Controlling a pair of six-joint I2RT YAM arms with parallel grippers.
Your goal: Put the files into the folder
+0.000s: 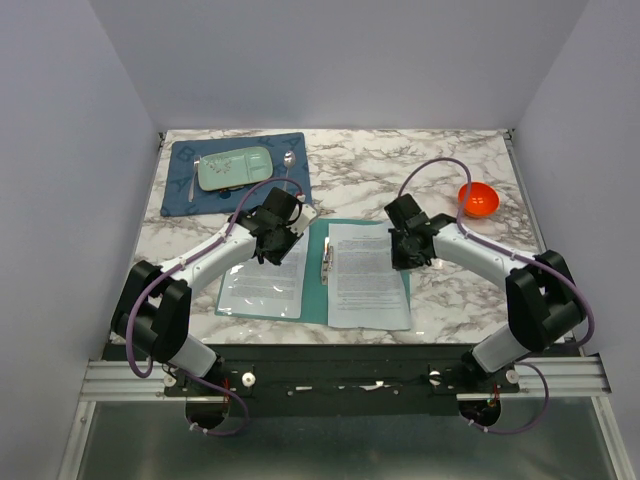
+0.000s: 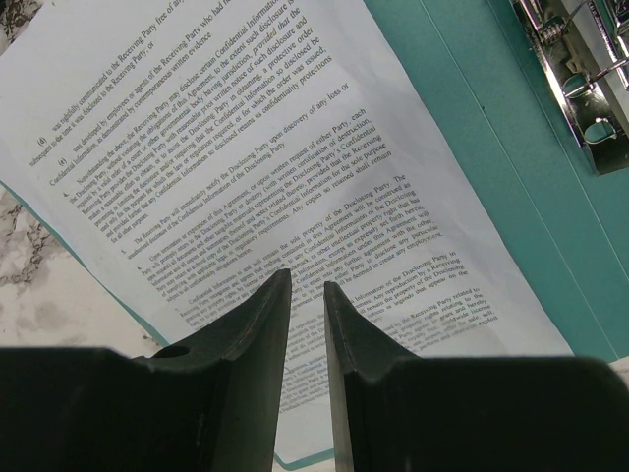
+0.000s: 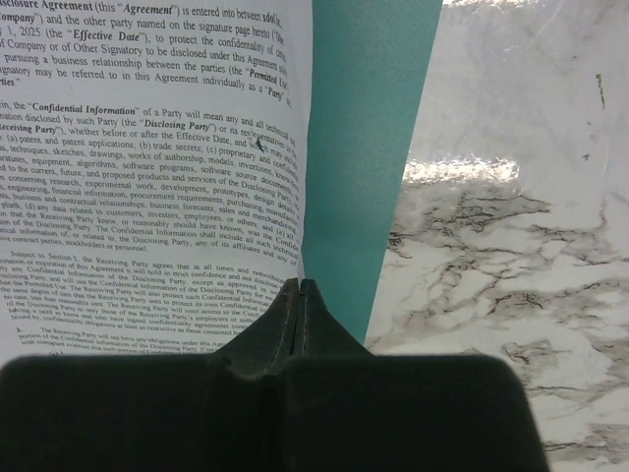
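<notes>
The teal folder [image 1: 318, 275] lies open on the marble table, its metal clip [image 1: 326, 262] at the spine. One printed sheet [image 1: 262, 285] lies on its left half, another [image 1: 368, 285] on its right half. My left gripper [image 1: 272, 250] hovers over the left sheet [image 2: 246, 147], its jaws a narrow gap apart and empty [image 2: 308, 285]; the clip [image 2: 580, 79] shows at upper right. My right gripper [image 1: 405, 255] is shut, its tips [image 3: 301, 285] pinching the right edge of the right sheet [image 3: 147, 177], with the teal folder cover [image 3: 364, 147] beside it.
A dark blue placemat [image 1: 200, 195] at the back left carries a pale green tray [image 1: 232, 168] and a spoon [image 1: 290, 160]. An orange bowl [image 1: 478, 199] sits at the back right. White walls enclose the table on three sides.
</notes>
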